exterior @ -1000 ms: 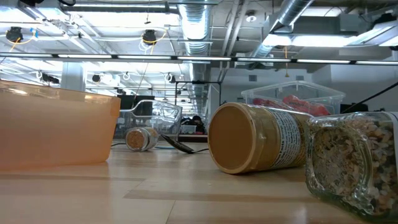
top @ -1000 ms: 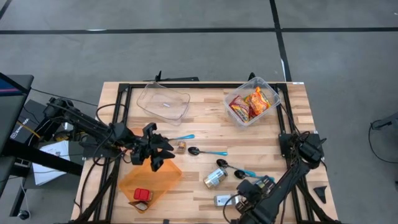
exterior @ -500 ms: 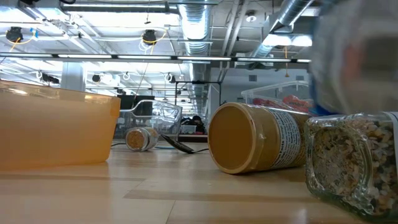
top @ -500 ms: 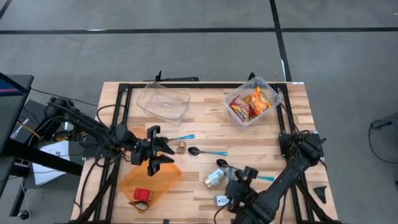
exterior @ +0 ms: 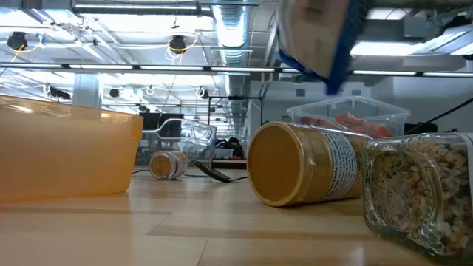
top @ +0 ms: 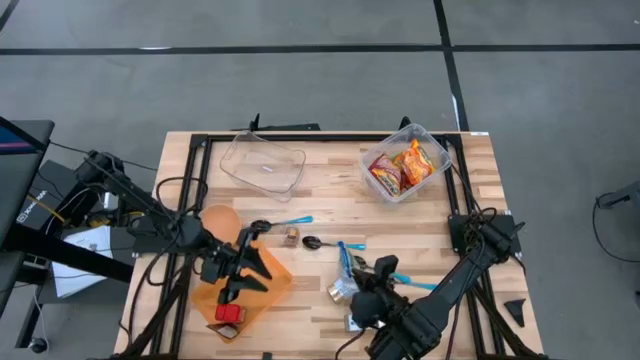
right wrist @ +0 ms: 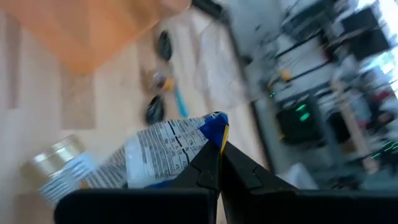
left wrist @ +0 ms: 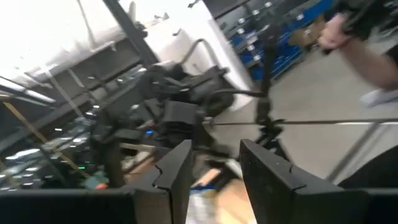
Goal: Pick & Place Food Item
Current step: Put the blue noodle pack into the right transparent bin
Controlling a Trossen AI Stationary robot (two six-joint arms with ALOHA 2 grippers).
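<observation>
The right pincer (right wrist: 219, 163) is clamped on a blue-and-white food packet (right wrist: 163, 151) (lifted above the wooden table (top: 330, 200)). The left pincer (top: 243, 275), fingers apart, is over the orange plastic tray (top: 268, 290).

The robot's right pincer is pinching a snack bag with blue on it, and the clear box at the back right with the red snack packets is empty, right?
Not quite. The right pincer does pinch the blue-edged snack bag, but the clear box at the back right is not empty: the high view shows red and orange snack packets lying inside it.
</observation>
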